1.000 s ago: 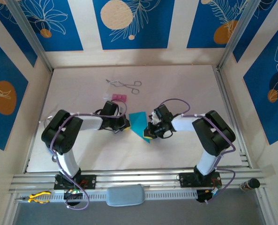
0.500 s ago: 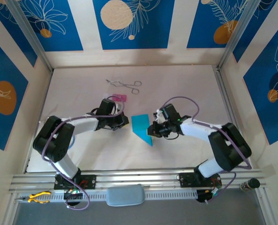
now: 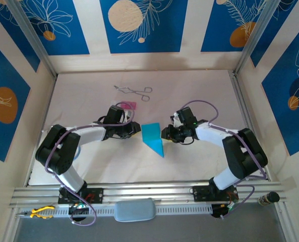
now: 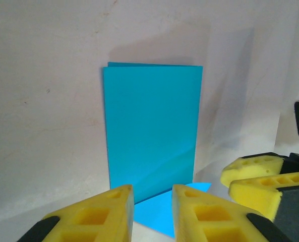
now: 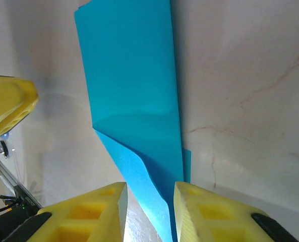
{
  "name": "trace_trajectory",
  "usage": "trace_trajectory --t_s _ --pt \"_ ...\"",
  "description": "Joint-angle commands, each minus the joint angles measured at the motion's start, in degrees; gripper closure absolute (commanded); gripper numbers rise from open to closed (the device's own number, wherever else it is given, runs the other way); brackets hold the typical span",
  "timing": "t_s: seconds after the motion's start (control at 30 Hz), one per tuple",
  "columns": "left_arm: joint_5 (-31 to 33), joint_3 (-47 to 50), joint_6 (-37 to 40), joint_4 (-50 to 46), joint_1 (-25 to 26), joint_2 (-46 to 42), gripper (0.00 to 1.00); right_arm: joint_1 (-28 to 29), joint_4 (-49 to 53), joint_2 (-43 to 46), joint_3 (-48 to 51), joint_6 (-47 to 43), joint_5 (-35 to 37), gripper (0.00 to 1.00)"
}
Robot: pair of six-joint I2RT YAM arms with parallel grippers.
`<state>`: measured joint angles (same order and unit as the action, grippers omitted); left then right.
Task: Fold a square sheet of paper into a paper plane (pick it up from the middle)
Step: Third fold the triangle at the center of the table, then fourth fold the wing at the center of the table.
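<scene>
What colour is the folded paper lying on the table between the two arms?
The folded paper is plain cyan-blue, unmarked; the left wrist view shows it best.

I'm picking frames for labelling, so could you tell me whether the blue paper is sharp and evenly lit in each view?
Top external: the paper is small but crisp, evenly lit, no glare. Left wrist: sharp, with a soft shadow on the table above and right of it. Right wrist: sharp, gentle shading along its raised fold.
</scene>
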<state>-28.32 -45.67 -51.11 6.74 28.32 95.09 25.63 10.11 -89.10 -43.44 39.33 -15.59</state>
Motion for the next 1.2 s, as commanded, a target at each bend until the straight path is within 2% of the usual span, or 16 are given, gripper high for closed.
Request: trace_trajectory --t_s 0.0,0.2,0.5,0.9,1.17 --pt "-2.02 0.32 -0.37 1.3 0.33 0.54 0.71 0.35 -0.08 -2.25 -1.88 0.73 -2.07 0.7" --pt "-2.28 0.32 -0.57 1.43 0.34 1.08 0.69 0.48 -0.75 -5.15 -3.25 0.19 -4.12 0.73" --pt "-2.6 -0.16 -0.48 1.01 0.36 2.01 0.69 0.56 -0.59 -6.63 -3.77 -0.29 -5.63 0.84" --pt "-2.83 -0.3 -0.47 0.81 0.34 2.06 0.68 0.58 0.4 -7.14 -3.67 -1.57 -5.59 0.84" --pt "-2.89 -0.91 -0.3 -0.02 0.27 2.44 0.66 0.66 0.1 -6.59 -3.57 -2.37 -6.57 0.9"
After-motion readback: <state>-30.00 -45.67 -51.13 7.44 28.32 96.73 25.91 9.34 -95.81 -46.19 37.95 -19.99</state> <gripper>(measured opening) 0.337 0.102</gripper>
